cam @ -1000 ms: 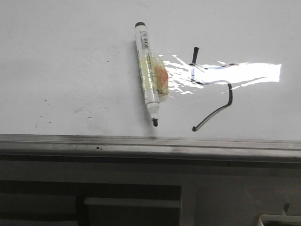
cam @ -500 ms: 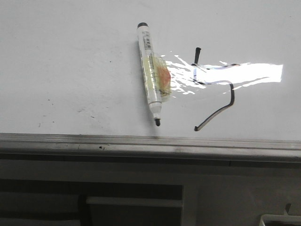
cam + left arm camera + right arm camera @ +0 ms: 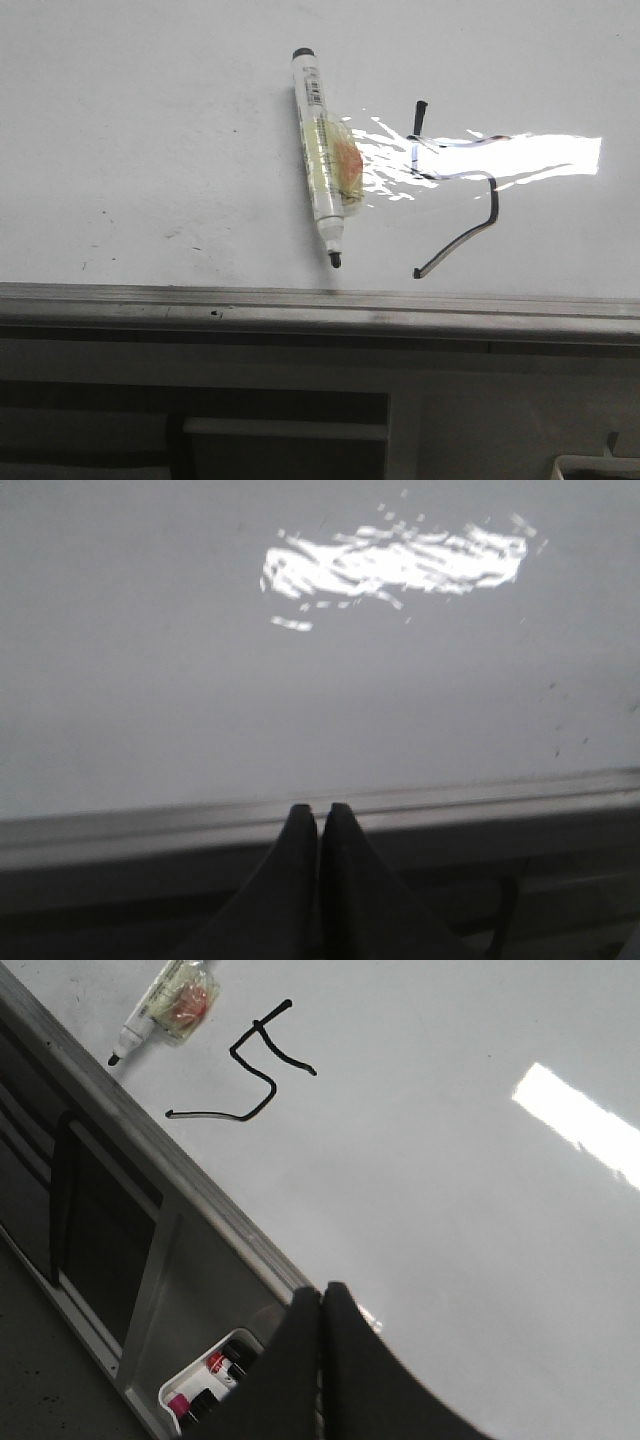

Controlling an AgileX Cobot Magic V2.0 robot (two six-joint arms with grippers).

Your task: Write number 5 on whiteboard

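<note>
Number 5 [image 3: 455,190] beside uncapped marker [image 3: 322,150]

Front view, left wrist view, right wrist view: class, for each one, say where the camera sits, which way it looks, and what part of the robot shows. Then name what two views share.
Front view: faces forward over the whiteboard, showing the marker lying beside the number 5; no part of the robot shows.
Left wrist view: on the left arm, looking past the shut left gripper at bare board and the edge rail.
Right wrist view: on the right arm, looking past the shut right gripper along the board.
Shared: front and right wrist views both show the marker and the 5.
</note>
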